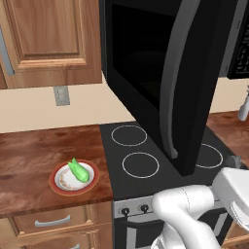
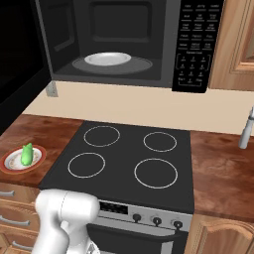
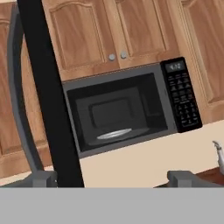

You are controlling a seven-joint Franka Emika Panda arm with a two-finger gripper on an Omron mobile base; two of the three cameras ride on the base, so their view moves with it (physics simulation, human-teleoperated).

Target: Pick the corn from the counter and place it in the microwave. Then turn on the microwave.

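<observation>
The corn (image 1: 79, 170) lies on a white red-rimmed plate (image 1: 58, 187) resting on the counter (image 1: 29, 151), to the left of the black stovetop (image 2: 134, 158), its pointed tip toward the back wall; it has not been picked up. The microwave (image 2: 196, 47) hangs above the stovetop with its door (image 1: 194, 82) swung fully open toward the robot, the long grey handle (image 1: 170, 97) facing outward, which leaves the cavity clear for loading. A glass turntable (image 2: 107, 59) sits inside and carries a white plate. The button panel (image 3: 183, 96) stands at the right of the opening and appears untouched. The gripper (image 3: 111, 178) shows at the bottom of the hand view as two grey finger tips set far apart with nothing between them, so the claw is released and empty. That camera looks up at the microwave front, not down at the corn (the hand is aimed away from the pick target). The judgement is that the pick step is still ahead: the arm must swing left and down to the plate, and the open door, standing between plate and cavity, is the likely obstacle on the carry.
</observation>
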